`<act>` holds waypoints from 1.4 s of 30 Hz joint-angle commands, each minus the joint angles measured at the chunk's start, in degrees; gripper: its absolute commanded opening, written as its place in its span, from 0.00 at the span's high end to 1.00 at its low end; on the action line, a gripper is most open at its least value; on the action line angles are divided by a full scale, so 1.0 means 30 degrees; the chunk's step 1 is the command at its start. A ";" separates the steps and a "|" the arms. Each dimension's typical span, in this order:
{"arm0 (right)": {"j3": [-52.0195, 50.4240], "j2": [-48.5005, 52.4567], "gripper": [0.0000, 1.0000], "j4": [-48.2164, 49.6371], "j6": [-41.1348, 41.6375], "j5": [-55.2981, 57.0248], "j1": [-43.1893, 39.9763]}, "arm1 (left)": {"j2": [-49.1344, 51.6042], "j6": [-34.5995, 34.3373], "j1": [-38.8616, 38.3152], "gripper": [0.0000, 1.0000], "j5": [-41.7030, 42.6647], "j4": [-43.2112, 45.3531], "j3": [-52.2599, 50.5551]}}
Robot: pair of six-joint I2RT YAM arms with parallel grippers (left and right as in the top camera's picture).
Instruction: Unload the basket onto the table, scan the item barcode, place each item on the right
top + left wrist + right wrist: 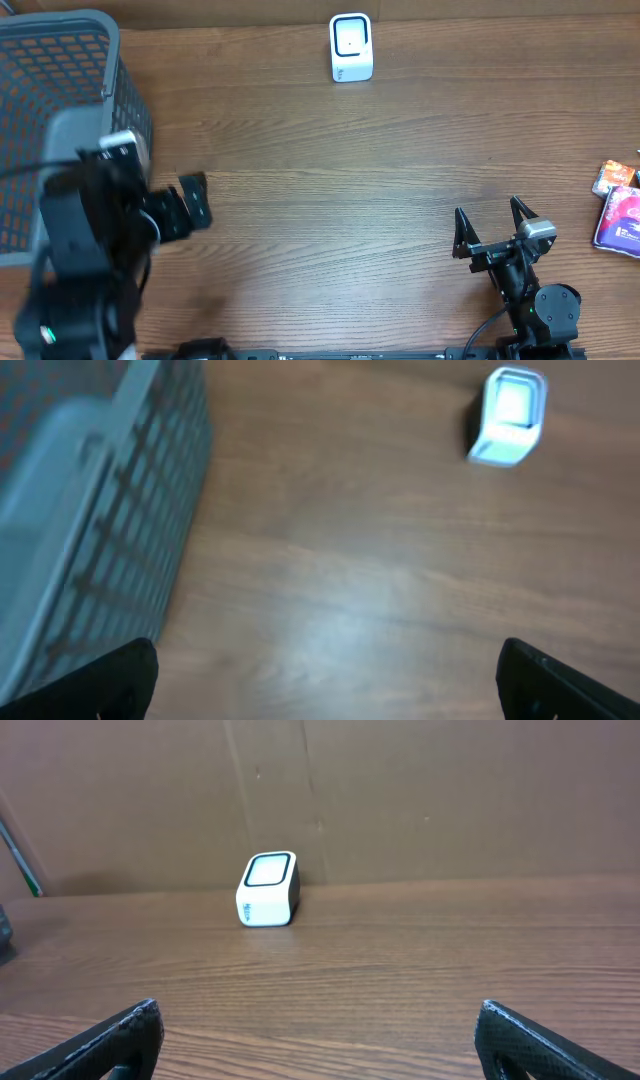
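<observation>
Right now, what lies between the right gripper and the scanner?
Nothing but bare table between right gripper and scanner, shown in the right wrist view.

Bare wooden table (pixel 330 220) is lying open across the middle, giving wide passage up to the scanner (pixel 351 47). A mesh basket (pixel 125 90) is blocking the far-left side. Small packets (pixel 620 208) are crowding the right edge. A brown wall (pixel 400 800) is closing off the back, just behind the scanner.

grey mesh basket (pixel 60 18) at left, wooden table (pixel 350 200), brown backdrop (pixel 450 800)
</observation>
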 commanded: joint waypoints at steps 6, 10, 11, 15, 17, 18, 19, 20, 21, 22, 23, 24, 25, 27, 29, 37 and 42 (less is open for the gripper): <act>-0.0197 -0.0189 0.00 0.0095 -0.0066 0.0168 0.0051 | -0.7009 0.1406 -0.0087 0.00 0.1457 0.4765 -0.8874; -0.0197 -0.0189 0.00 0.0095 -0.0073 0.0168 0.0051 | -0.9617 0.1399 -0.0087 0.00 0.1792 0.7286 -1.2444; -0.0197 -0.0189 0.00 0.0095 -0.0066 0.0168 0.0051 | -0.9974 0.1406 -0.0087 0.00 0.1851 0.7745 -1.3121; -0.0197 -0.0189 0.00 0.0095 -0.0066 0.0168 0.0051 | -1.1205 0.1399 -0.0095 0.00 0.2280 1.0236 -1.6211; -0.0197 -0.0189 0.00 0.0095 -0.0073 0.0168 0.0051 | -1.1876 0.1399 -0.0087 0.00 0.2645 1.1584 -1.7580; -0.0197 -0.0189 0.00 0.0095 -0.0066 0.0168 0.0051 | -1.2247 0.1399 -0.0087 0.00 0.2849 1.2211 -1.8251; -0.0197 -0.0189 0.00 0.0095 -0.0073 0.0168 0.0051 | -1.2699 0.1392 -0.0087 0.00 0.3053 1.3078 -1.9016; -0.0197 -0.0189 0.00 0.0095 -0.0066 0.0168 0.0051 | -1.3355 0.1399 -0.0087 0.00 0.3235 1.4353 -2.0072; -0.0197 -0.0189 0.00 0.0095 -0.0066 0.0168 0.0051 | -1.3879 0.1399 -0.0087 0.00 0.3351 1.5278 -2.0779; -0.0197 -0.0189 0.00 0.0095 -0.0073 0.0168 0.0051 | -1.4243 0.1399 -0.0087 0.00 0.3351 1.5846 -2.1216; -0.0197 -0.0189 0.00 0.0095 -0.0066 0.0168 0.0051 | -1.4637 0.1406 -0.0087 0.00 0.3344 1.6407 -2.1660; -0.0197 -0.0189 0.00 0.0095 -0.0066 0.0168 0.0051 | -1.5460 0.1399 -0.0087 0.00 0.3344 1.7551 -2.2549; -0.0197 -0.0189 0.00 0.0095 -0.0073 0.0168 0.0051 | -1.5824 0.1406 -0.0087 0.00 0.3337 1.8112 -2.2950; -0.0197 -0.0189 0.00 0.0095 -0.0066 0.0168 0.0051 | -1.6538 0.1428 -0.0087 0.00 0.3264 2.0254 -2.4115; -0.0197 -0.0189 0.00 0.0102 -0.0073 0.0168 0.0051 | -1.6524 0.1581 -0.0087 0.00 0.3271 2.1711 -2.4786; -0.0197 -0.0189 0.00 0.0095 -0.0066 0.0168 0.0051 | -1.6524 0.2608 -0.0087 0.00 0.2907 2.2367 -2.5048; -0.0197 -0.0189 0.00 0.0095 -0.0066 0.0168 0.0051 | -1.6524 0.3381 -0.0087 0.00 0.2769 2.0779 -2.5048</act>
